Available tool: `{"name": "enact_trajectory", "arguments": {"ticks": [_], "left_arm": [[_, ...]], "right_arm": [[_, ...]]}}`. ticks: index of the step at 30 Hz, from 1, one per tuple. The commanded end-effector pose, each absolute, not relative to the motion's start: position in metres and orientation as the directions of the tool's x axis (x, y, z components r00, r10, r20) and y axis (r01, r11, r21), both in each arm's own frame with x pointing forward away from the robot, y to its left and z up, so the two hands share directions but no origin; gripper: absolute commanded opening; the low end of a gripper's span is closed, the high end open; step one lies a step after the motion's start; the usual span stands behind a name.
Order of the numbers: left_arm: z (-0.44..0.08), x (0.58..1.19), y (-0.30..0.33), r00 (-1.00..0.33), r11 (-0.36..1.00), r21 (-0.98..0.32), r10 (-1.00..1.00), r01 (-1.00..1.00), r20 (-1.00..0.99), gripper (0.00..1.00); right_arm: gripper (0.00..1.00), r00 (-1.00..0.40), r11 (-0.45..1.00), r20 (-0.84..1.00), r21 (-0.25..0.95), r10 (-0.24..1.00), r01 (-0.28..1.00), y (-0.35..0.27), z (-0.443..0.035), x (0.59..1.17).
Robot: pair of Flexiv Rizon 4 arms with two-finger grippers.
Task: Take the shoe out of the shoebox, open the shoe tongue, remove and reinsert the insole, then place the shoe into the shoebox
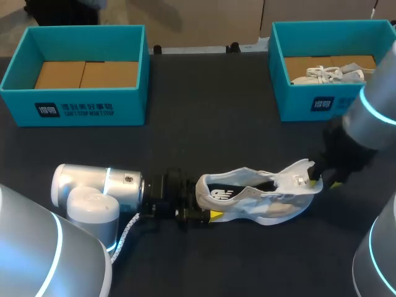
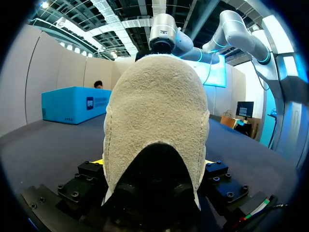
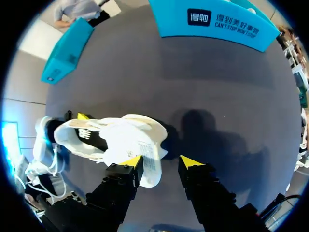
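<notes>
A white and beige shoe [image 1: 247, 198] lies on the dark table with its heel toward my left arm. My left gripper [image 1: 204, 213] is shut on the heel, one finger on each side; in the left wrist view the beige heel [image 2: 154, 106] fills the space between the yellow tips of that gripper [image 2: 154, 162]. The tongue [image 1: 297, 176] is pulled out and sticks up at the toe end. My right gripper [image 1: 325, 179] is part open at the tongue. In the right wrist view the tongue [image 3: 147, 154] rests against one fingertip [image 3: 131, 161] of that gripper [image 3: 161, 162], with its end reaching into the gap.
A teal shoebox [image 1: 309, 102] at the back right holds another white shoe [image 1: 328, 74]. A second teal box [image 1: 74, 105] stands at the back left with only brown card inside. Bare dark tabletop lies between the boxes and the shoe.
</notes>
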State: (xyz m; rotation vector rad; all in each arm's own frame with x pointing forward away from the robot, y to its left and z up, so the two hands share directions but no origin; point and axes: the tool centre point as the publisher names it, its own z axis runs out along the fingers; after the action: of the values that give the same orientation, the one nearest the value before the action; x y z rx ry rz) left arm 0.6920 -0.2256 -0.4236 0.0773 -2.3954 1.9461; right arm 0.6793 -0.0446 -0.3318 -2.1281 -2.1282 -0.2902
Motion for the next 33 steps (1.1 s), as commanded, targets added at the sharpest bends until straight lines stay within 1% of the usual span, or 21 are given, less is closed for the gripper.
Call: {"name": "enact_trajectory", "arguments": {"ticks": [1,14,20,22,23,25,26,32,33], "left_arm": [[-0.429,0.692,-0.225,-0.997,0.208,-0.975,-0.005,-0.073,0.073,0.0],[-0.429,0.692,-0.225,-0.997,0.208,-0.975,-0.005,-0.073,0.073,0.0],[-0.429,0.692,-0.225,-0.997,0.208,-0.975,-0.005,-0.073,0.073,0.0],[-0.429,0.692,-0.225,-0.997,0.208,-0.975,-0.005,-0.073,0.073,0.0],[-0.429,0.692,-0.225,-0.997,0.208,-0.975,-0.005,-0.073,0.073,0.0],[-0.429,0.692,-0.225,-0.997,0.208,-0.975,-0.005,-0.073,0.073,0.0],[-0.429,0.692,-0.225,-0.997,0.208,-0.975,-0.005,-0.073,0.073,0.0],[-0.429,0.692,-0.225,-0.997,0.208,-0.975,-0.005,-0.073,0.073,0.0],[-0.429,0.692,-0.225,-0.997,0.208,-0.975,-0.005,-0.073,0.073,0.0]], "right_arm": [[0.47,-0.015,-0.002,0.237,0.071,0.971,0.997,-0.052,-0.302,0.672],[0.47,-0.064,0.052,0.082,0.141,0.995,0.989,-0.035,-0.24,0.672],[0.43,-0.097,0.093,0.017,0.175,0.995,0.98,-0.017,-0.214,0.67],[0.36,-0.11,0.109,-0.002,0.189,0.994,0.976,-0.009,-0.205,0.669],[0.26,-0.121,0.121,-0.012,0.194,0.993,0.974,-0.004,-0.199,0.668],[0.0,-0.141,0.144,-0.033,0.195,0.99,0.97,0.005,-0.193,0.668],[0.0,-0.146,0.151,-0.038,0.195,0.989,0.969,0.007,-0.191,0.668],[0.0,-0.34,0.348,-0.076,0.215,0.937,0.912,0.045,-0.175,0.666],[0.0,-0.415,0.415,-0.054,0.232,0.908,0.88,0.051,-0.173,0.666]]}}
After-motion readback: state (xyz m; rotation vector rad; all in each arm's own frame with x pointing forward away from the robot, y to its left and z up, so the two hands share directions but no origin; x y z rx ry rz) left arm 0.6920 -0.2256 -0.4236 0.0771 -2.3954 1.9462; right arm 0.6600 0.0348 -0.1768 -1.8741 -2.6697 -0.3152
